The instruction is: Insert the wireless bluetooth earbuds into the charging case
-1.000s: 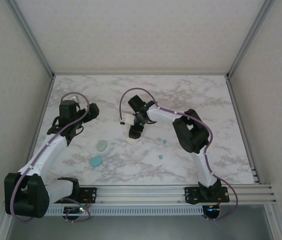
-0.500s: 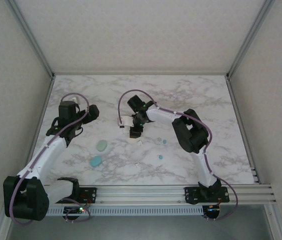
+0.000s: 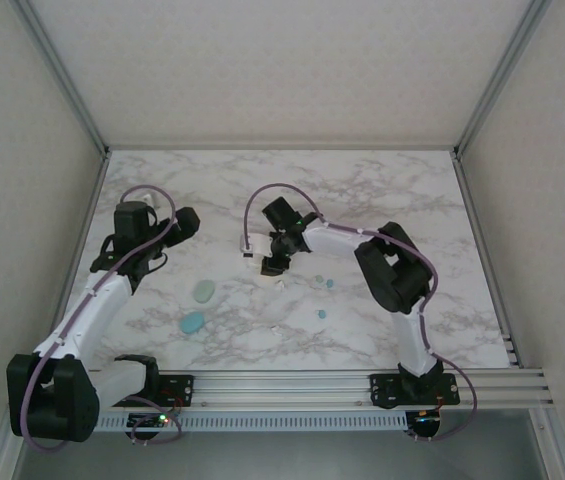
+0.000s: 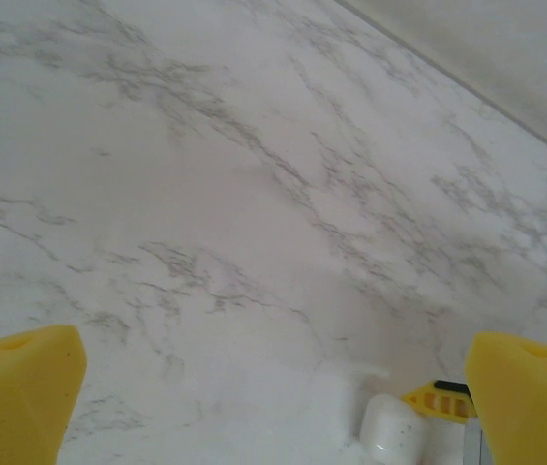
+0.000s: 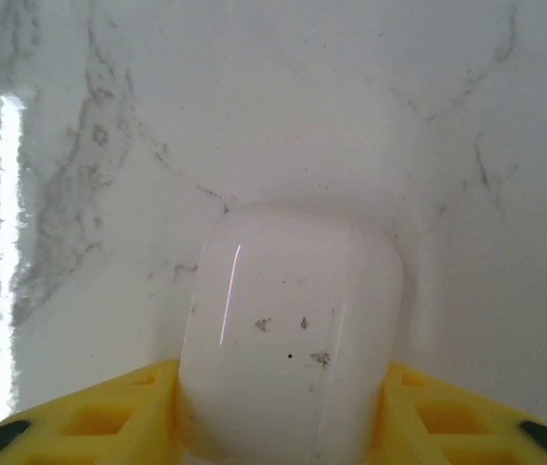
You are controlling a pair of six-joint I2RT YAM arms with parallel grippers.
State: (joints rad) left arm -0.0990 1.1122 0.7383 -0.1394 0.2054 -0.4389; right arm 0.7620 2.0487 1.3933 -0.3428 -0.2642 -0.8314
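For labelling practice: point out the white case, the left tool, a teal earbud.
white case [image 5: 290, 349], right wrist view, top face.
left tool [image 4: 275, 389], left wrist view, fingertips at both sides.
teal earbud [image 3: 322, 314], top external view, centre.

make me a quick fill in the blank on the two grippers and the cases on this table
1. The right gripper grips the white case between its ___ fingers.
2. The left gripper hangs over the marble table with its jaws ___.
3. In the top view, two teal oval cases lie nearer the ___ arm.

Missing words: yellow; open; left
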